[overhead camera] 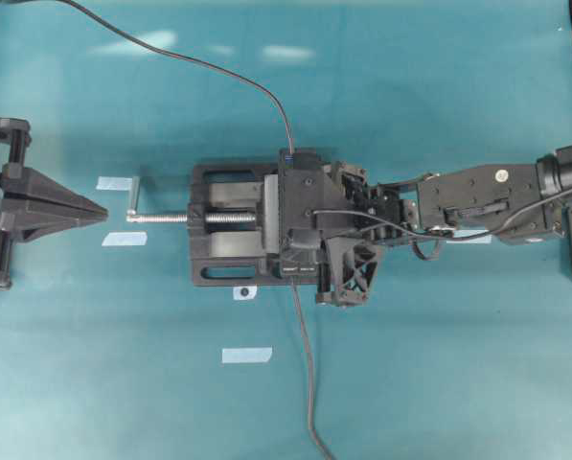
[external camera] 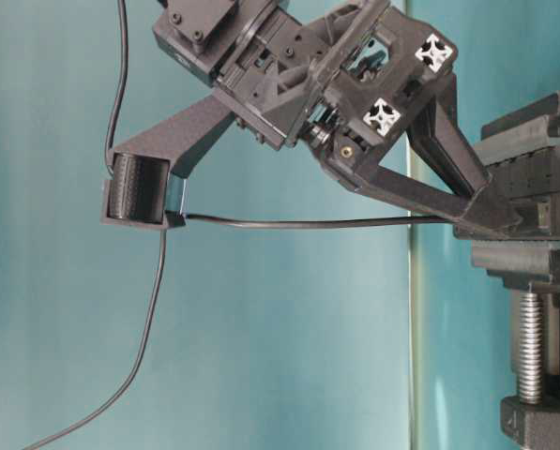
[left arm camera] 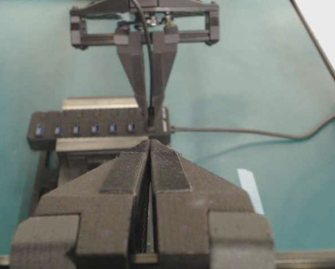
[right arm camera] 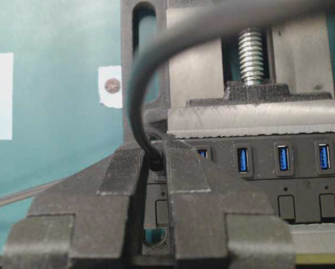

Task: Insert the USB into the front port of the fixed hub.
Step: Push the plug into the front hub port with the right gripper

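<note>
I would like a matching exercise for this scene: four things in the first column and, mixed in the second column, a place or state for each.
Things:
1. USB hub
2. left gripper
3. right gripper
4. vise screw

Places or states:
A. shut on the black cable, tips at the end of the hub
B. clamped in the vise, blue ports in a row
C. shut on nothing, away from the vise
D. silver, leads to a handle on the left in the overhead view

Pairs: 1-B, 2-C, 3-A, 4-D
</note>
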